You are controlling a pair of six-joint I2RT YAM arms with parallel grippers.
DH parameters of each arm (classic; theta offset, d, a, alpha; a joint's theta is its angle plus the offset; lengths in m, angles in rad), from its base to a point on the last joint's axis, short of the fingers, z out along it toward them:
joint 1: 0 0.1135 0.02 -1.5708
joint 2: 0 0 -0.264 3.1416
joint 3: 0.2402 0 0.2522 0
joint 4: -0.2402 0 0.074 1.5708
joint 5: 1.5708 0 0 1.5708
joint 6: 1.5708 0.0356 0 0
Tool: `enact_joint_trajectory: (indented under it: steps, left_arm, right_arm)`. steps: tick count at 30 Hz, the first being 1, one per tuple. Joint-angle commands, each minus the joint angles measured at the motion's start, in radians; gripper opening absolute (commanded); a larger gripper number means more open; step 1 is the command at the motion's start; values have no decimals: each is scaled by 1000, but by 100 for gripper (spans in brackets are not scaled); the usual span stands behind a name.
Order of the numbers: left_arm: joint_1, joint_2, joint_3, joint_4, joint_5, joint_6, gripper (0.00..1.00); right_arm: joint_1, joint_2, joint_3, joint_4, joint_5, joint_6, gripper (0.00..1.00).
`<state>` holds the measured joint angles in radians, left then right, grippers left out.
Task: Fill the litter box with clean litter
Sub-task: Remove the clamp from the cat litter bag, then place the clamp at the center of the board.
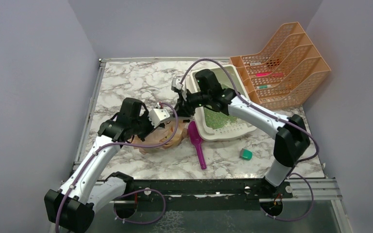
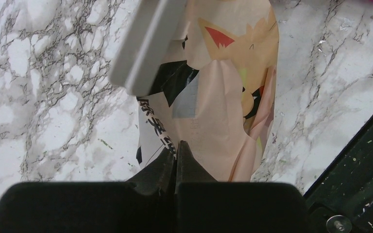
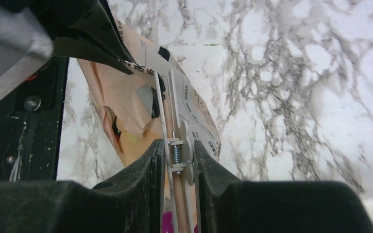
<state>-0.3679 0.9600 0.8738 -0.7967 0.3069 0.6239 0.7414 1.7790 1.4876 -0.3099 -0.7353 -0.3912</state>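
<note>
- Marble-patterned tabletop [image 1: 136,82] between plain grey walls [image 1: 29,73], seen from the top camera. Your litter box [image 1: 226,134] stands at the far right, just beside an orange mesh rack [image 1: 291,63]. The clean litter [image 1: 218,119] lies inside it, on the part of the floor not hidden by the right arm.
- Same view: a magenta scoop [image 1: 199,148] lies at the box's near left corner. A tan paper bag [image 1: 170,138] lies just left of the scoop, under both wrists. A small teal block [image 1: 245,154] lies apart, near the right arm.
- Left wrist view: your left gripper [image 2: 176,162] has its fingers pressed together on the bag's near edge. A pale clip [image 2: 143,46] crosses the bag further on.
- Right wrist view: your right gripper [image 3: 176,160] is clamped on that clip, one finger on each side and the spring showing between them. The bag hangs beyond, with the left gripper's black fingers on its edge.
</note>
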Motion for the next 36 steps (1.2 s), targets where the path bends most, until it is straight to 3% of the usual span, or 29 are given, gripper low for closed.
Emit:
enact_joint_trajectory:
  steps: [1,10,14,18,25,27,34,36]
  left_arm:
    - [4,-6,30,-55,-5,-12,0]
    - [4,7,49,-51,-3,-30,1]
    - [4,11,72,-40,23,-64,33]
    - [4,22,98,-31,41,-73,46]
    - [4,14,115,23,55,-123,61]
    - [4,4,111,52,61,-127,96]
    - [4,-7,123,109,25,-177,99]
    - [4,-19,130,134,-17,-211,99]
  right_arm:
    - [-13,-167,-110,330,289,118,1]
    - [-15,-319,-222,333,573,241,1]
    - [-16,-444,-319,319,668,315,1]
    - [-15,-537,-391,217,587,382,1]
    - [-15,-718,-586,121,418,538,1]
    - [-16,-776,-657,145,354,574,1]
    - [-10,-822,-832,190,29,653,1]
    - [19,-798,-851,176,5,651,1]
